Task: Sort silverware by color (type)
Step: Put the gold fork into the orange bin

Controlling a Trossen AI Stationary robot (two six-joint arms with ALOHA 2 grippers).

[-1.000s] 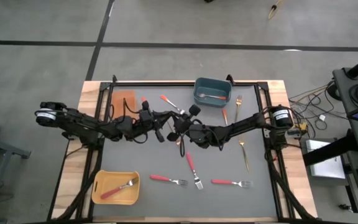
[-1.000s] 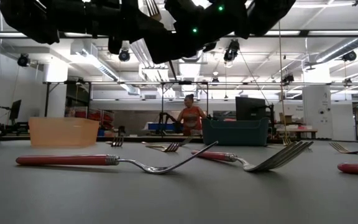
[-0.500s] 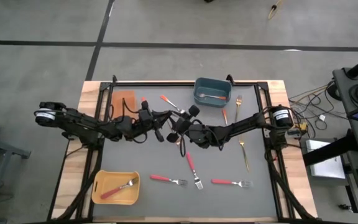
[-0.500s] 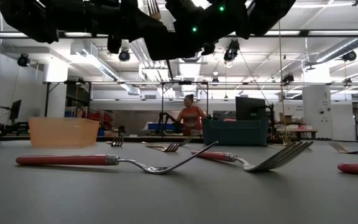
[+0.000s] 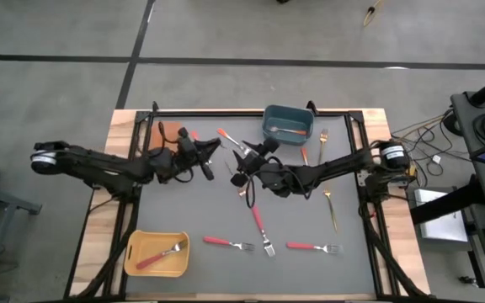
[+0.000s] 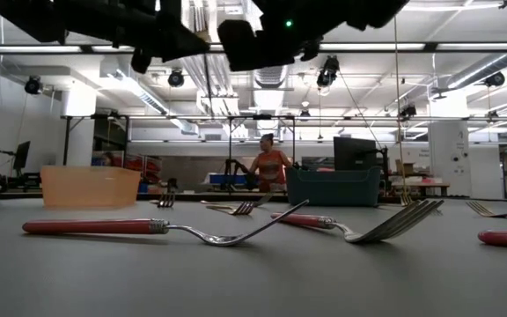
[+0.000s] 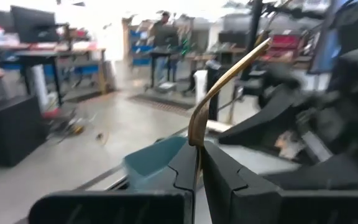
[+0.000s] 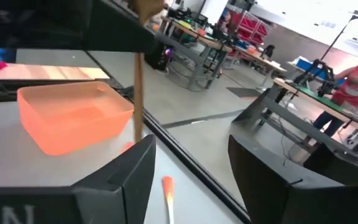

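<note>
Handover of a thin gold fork (image 7: pixel 224 79) looks finished above the middle of the worktop (image 5: pixel 183 210): the left hand (image 5: pixel 211 151) is closed on the fork's thin shaft, and the right hand (image 5: pixel 242 160) stands open just beside it, with nothing between its fingers (image 8: pixel 129 171). Both hands are between the orange bin (image 5: pixel 168 135) and the blue-grey bin (image 5: pixel 287 124), with the left hand on the orange bin's side. The other silverware lies on the worktop: red-handled forks (image 5: pixel 228 244) are just beside the yellow bin (image 5: pixel 133 252), which holds one already; another gold fork (image 5: pixel 330 204) lies well apart from the orange bin, on the far side of the blue-grey bin. I judge that the gold fork is light, stiff and smooth, so it can turn or slip in a narrow grip. It is better to hold it on the flat of the shaft, near its middle, and not on the tines. The red handles are thicker and probably give an easier hold.
</note>
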